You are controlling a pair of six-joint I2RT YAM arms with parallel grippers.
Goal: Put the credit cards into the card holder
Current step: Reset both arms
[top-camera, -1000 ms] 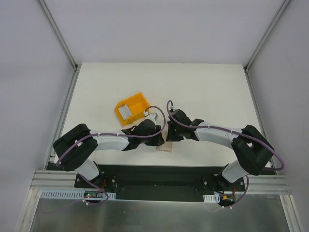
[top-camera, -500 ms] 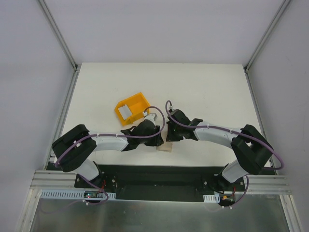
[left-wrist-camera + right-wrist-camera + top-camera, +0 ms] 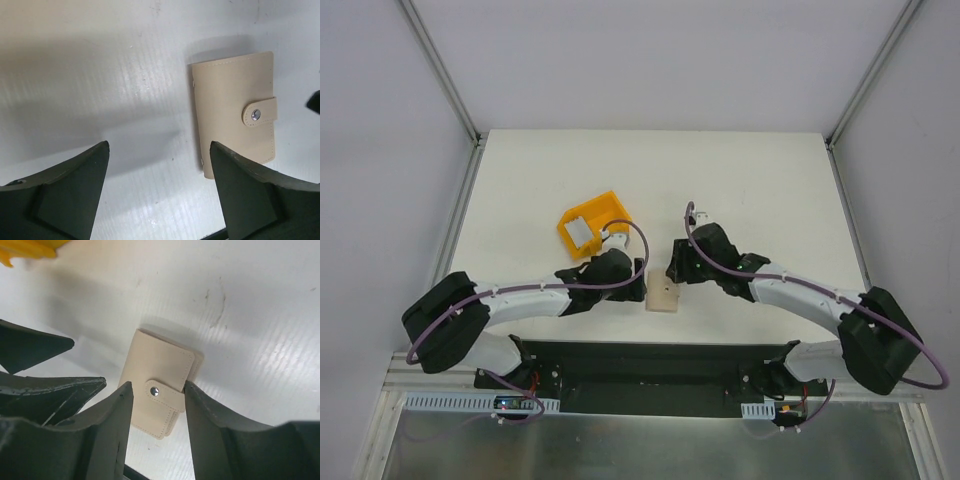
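Right now both my hands are empty. My left gripper (image 3: 157,150) stands spread wide over bare table (image 3: 100,75), with nothing between its fingers. My right gripper (image 3: 157,387) is parted about half as far and grips nothing either. It hovers above the card holder (image 3: 160,387) without touching it.

The card holder (image 3: 662,297) lies flat near the table's near edge, between my two hands, with its strap closed over the snap button (image 3: 256,114). Up and to the left sits the yellow bin (image 3: 605,210), and in it I see one pale credit card (image 3: 578,232). I cannot tell whether more lie under it.

I judge the holder light and soft, so it would likely slide or buckle under a one-sided push. I would pin its stitched spine edge with one hand and pinch the strap's free end with the other to pop the snap. The card looks thin, stiff and slick, so I would take it by an edge rather than its face.
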